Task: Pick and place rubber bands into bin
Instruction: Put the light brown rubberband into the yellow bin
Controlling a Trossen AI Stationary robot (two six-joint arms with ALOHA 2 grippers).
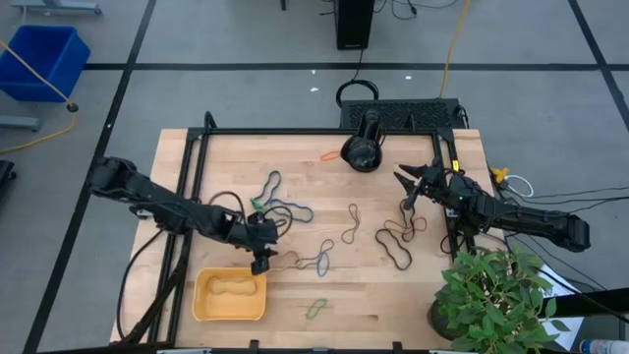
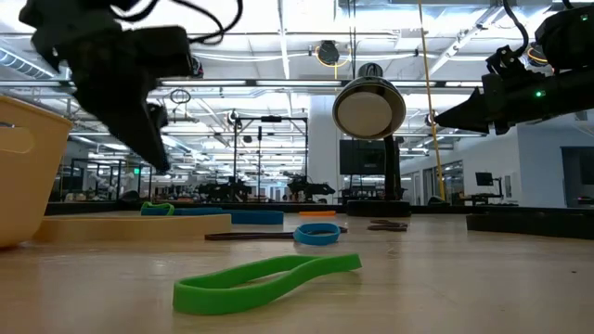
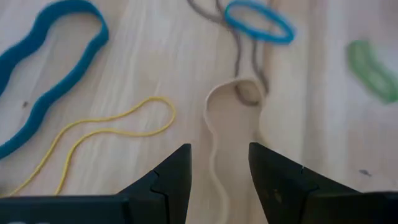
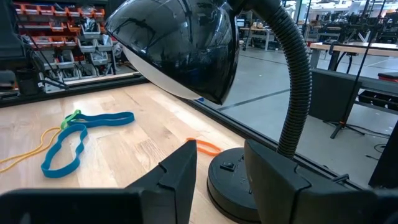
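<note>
Left gripper (image 3: 219, 177) hung with fingers parted, straddling the tan rubber band (image 3: 217, 124), whose long axis ran straight ahead between them.

We are seeing an orange-yellow bin (image 1: 230, 297), a green rubber band (image 2: 264, 281), a blue band (image 3: 46, 68), a black lamp (image 4: 180, 46), light wooden table (image 1: 413, 295).
</note>
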